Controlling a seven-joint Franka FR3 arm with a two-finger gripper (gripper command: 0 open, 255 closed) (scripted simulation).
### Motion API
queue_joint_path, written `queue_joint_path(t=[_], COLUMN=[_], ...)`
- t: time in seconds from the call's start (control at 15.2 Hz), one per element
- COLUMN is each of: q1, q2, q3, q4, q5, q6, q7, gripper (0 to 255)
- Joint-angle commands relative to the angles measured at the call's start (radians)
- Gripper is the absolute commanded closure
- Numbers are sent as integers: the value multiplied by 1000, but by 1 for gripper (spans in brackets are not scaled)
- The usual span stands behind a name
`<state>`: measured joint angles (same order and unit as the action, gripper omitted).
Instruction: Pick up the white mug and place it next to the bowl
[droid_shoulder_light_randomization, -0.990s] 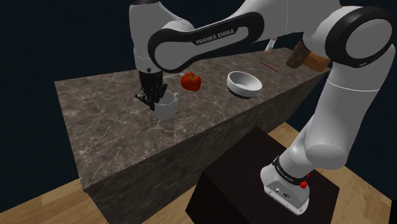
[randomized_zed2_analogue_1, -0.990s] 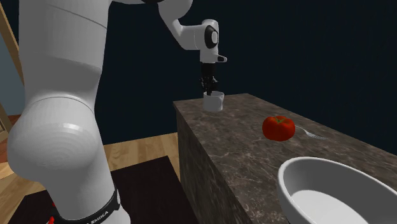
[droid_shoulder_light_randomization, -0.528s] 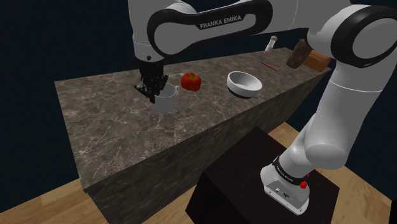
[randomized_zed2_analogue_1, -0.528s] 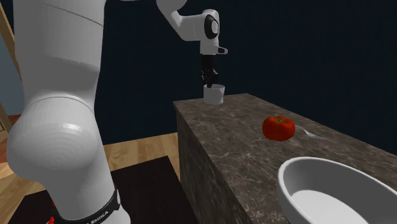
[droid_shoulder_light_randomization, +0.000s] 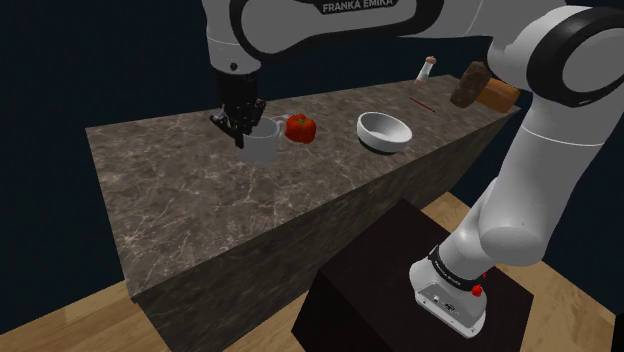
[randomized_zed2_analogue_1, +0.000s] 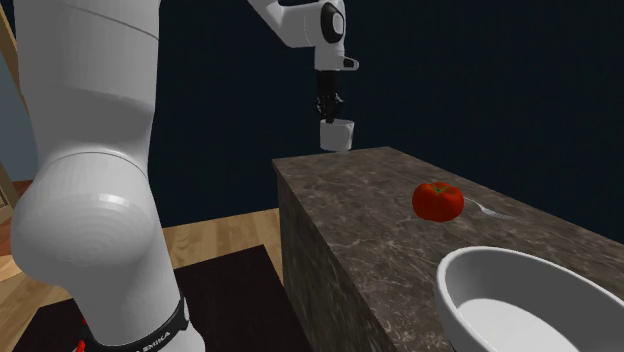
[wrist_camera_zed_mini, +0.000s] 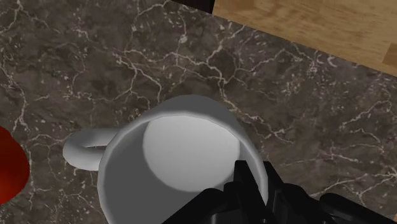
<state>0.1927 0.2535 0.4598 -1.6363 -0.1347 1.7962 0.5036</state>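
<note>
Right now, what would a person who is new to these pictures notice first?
The black gripper holds a white mug by its rim, clear above the dark marbled counter. Toward the shoulder view's right, a red tomato and a white bowl rest on it.

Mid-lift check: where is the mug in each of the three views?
Shoulder view: mug upper left of centre, held by the end effector above the counter, left of the tomato.
Second exterior view: mug upper middle, above the counter's far end.
Wrist view: mug seen from above, rim clasped by the end effector, handle toward the tomato.
Shared landmark: the red tomato.
</note>
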Motion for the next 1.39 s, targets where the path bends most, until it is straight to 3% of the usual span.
queue_joint_path(t=[0.0,0.26,0.79,1.32], q1=[1,3,-130,-227], q2=[-1,-4,-202,-332], q3=[1,2,-64,-163], q4=[24,63,-175,-324], q5=[1,3,82,114], q6=[-25,-67,1,34], q7=[-1,-4,-206,-411], gripper=[255,255,255,255])
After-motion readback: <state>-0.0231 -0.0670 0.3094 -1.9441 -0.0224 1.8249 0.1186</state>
